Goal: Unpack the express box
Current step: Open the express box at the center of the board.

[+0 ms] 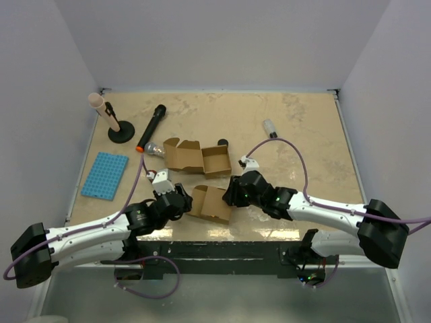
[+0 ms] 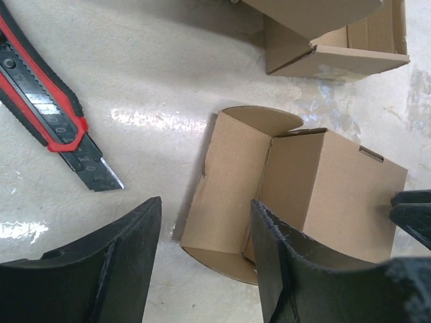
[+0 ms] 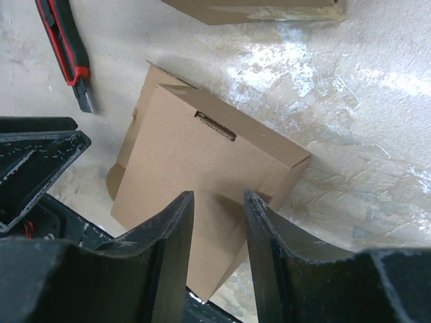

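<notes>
Two cardboard boxes lie on the table point(image 1: 303, 175). The smaller one, the express box point(image 1: 210, 204), sits nearest the arm bases, between the two grippers. Its left end stands open, with curved flaps folded outward, and its closed top panel has a small slot cut near one edge.

The left gripper point(image 1: 180, 200) is at the box's open end with its jaws spread wide. One of its fingers point(image 2: 276, 262) overlaps the open end and the other is over bare table to the box's left, so nothing is clamped.

The right gripper point(image 1: 231, 192) is at the box's right side. Its fingers point(image 3: 168, 256) stand a narrow gap apart above a corner of the top panel — whether they pinch the cardboard cannot be told.

A red-and-black box cutter point(image 2: 50, 111), its blade out, lies to the box's left, apart from it. The larger opened box point(image 1: 195, 156) lies just behind the express box, not touching it.
</notes>
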